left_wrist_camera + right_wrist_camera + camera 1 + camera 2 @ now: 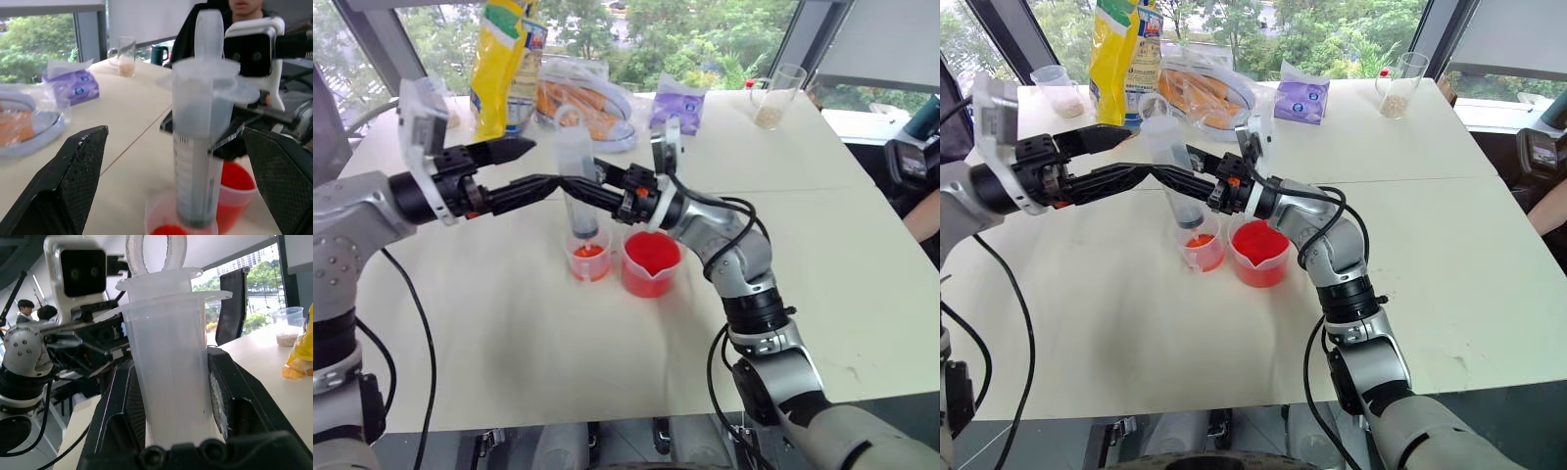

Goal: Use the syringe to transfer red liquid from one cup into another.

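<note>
The syringe (576, 166) stands upright, its tip inside the smaller, narrower cup (589, 255), which holds a little orange-red liquid. Its dark seal sits low in the barrel. My right gripper (585, 193) reaches in from the right and is shut on the barrel; the right wrist view has a finger on each side of the syringe (168, 367). My left gripper (546, 164) hovers at the syringe's left, open, its fingers (73, 181) spread wide with the syringe (200, 147) a little beyond them. The wider spouted beaker (651, 264) of red liquid stands right beside the small cup.
At the table's far side are a yellow bag (504, 59), a clear bag of food (592, 98), a purple tissue pack (677, 103) and two clear cups with grains (778, 95) (1058, 90). A person's arm (922, 215) shows at the right edge.
</note>
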Robot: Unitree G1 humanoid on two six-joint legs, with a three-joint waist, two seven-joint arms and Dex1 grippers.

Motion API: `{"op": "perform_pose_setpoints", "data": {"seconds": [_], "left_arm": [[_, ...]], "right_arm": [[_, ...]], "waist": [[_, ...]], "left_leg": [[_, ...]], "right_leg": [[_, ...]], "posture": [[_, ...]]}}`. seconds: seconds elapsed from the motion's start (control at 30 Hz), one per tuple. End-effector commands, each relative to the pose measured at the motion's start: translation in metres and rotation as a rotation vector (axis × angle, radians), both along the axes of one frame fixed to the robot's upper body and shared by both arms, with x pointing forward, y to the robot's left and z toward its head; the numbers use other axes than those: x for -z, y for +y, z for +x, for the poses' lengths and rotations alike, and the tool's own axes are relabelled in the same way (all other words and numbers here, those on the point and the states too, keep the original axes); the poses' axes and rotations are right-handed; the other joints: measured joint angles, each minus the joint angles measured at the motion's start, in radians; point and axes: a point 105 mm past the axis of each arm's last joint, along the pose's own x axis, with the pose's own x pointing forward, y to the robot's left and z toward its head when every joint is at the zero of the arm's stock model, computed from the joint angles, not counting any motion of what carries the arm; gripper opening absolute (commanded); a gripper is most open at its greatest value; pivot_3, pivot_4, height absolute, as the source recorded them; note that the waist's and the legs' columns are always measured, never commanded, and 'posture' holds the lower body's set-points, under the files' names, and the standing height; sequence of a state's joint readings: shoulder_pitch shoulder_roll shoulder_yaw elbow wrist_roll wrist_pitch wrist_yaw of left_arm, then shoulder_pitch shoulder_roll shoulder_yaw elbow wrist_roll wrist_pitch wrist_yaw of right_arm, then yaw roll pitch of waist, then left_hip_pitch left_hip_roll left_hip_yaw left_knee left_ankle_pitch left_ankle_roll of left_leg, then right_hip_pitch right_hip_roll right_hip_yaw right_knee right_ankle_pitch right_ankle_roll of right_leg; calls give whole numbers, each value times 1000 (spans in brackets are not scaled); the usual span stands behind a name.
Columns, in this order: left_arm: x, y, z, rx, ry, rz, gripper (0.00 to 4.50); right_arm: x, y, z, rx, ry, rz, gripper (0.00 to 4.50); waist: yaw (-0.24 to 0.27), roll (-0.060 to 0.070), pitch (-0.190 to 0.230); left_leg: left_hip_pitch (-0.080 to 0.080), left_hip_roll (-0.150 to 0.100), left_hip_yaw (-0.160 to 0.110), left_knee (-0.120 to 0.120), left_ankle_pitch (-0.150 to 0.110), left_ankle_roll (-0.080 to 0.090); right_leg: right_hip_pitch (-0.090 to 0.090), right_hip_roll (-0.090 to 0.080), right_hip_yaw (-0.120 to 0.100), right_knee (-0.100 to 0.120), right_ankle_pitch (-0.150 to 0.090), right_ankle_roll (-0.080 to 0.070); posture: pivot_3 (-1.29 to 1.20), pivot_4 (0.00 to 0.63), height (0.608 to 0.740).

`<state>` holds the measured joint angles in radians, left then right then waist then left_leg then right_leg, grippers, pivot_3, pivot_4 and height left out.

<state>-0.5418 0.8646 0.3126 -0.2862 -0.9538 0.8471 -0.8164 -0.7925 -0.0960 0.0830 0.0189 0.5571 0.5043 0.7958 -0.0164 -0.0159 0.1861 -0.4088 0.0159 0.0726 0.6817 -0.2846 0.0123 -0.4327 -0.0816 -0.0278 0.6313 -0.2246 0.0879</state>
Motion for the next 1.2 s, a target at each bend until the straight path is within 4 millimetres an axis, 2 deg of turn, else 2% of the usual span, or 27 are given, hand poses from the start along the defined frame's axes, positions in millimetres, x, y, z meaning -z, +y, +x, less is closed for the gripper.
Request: {"op": "perform_pose_setpoints", "data": {"seconds": [0.03, 0.17, 0.23, 0.3, 0.37, 0.5, 0.63, 0.7, 0.87, 0.93, 1.03, 1.2], "left_arm": [[-10, -3, -11, 26, -57, 8, 4486], [-5, -7, -14, 46, -46, 4, 4486], [2, -13, -15, 64, -37, 6, 4486], [9, -17, -17, 83, -28, 9, 4486], [14, -21, -19, 94, -21, 14, 4486], [18, -25, -20, 110, -15, 2, 4486], [20, -29, -20, 122, -14, -3, 4486], [21, -31, -20, 130, -15, 3, 4486], [21, -33, -20, 139, -19, 8, 4486], [20, -34, -21, 140, -20, 7, 4486], [21, -36, -22, 143, -17, 9, 4486], [25, -36, -26, 149, 1, 14, 4500]], "right_arm": [[-53, -21, 0, 52, -55, 87, 1388], [-78, -49, 16, 186, -15, 43, 1388], [-88, -79, 33, 314, 102, -20, 1388], [-86, -111, 43, 432, 264, -112, 1388], [-72, -135, 49, 538, 397, -210, 1388], [-30, -166, 49, 651, 612, -334, 1388], [28, -192, 47, 741, 831, -442, 1388], [55, -198, 44, 769, 898, -501, 1388], [101, -213, 41, 831, 991, -577, 1388], [111, -216, 41, 843, 1004, -596, 1388], [114, -215, 41, 839, 1001, -605, 1388], [106, -212, 42, 821, 965, -592, 3711]], "waist": [[0, 0, 0], [2, 0, 0], [0, 0, 0], [1, 1, 1], [3, 1, 0], [-6, 0, 0], [-2, 1, 0], [0, 1, 0], [0, 1, 0], [0, 1, 0], [-1, 1, 0], [0, 1, 0]], "left_leg": [[0, 0, 0, 0, 0, 0], [0, 0, 0, 0, 0, 0], [0, 0, 0, -1, 0, 0], [-1, -1, 0, -1, 0, 0], [-2, -1, 0, -2, 0, 0], [-2, -1, 0, -4, -1, 0], [-2, -1, 1, -5, 0, 0], [-3, -1, 1, -5, 0, 1], [-4, -2, 2, -3, -1, 2], [-4, -2, 2, -3, -1, 2], [-3, -1, 1, -3, -1, 2], [-3, -1, 2, -2, -1, 2]], "right_leg": [[0, 0, 0, 0, 0, 0], [0, -2, 0, -1, -1, -3], [0, -4, 0, -1, -2, -5], [-1, -5, 0, -1, -2, -5], [-2, -7, 0, -2, -2, -6], [-3, -7, 1, -4, -3, -8], [-4, -7, 1, -3, -3, -8], [-4, -6, 0, -3, -3, -8], [-4, -2, 0, -3, -1, -4], [-3, -1, 0, -3, -1, -3], [-3, 1, 0, -3, -1, -2], [-3, 1, 1, -3, -1, -2]], "posture": [[0, 150, 740], [0, 150, 740], [0, 150, 740], [0, 150, 740], [0, 150, 740], [0, 150, 740], [0, 150, 740], [0, 150, 740], [0, 150, 740], [0, 150, 740], [0, 150, 740], [0, 150, 740]]}}
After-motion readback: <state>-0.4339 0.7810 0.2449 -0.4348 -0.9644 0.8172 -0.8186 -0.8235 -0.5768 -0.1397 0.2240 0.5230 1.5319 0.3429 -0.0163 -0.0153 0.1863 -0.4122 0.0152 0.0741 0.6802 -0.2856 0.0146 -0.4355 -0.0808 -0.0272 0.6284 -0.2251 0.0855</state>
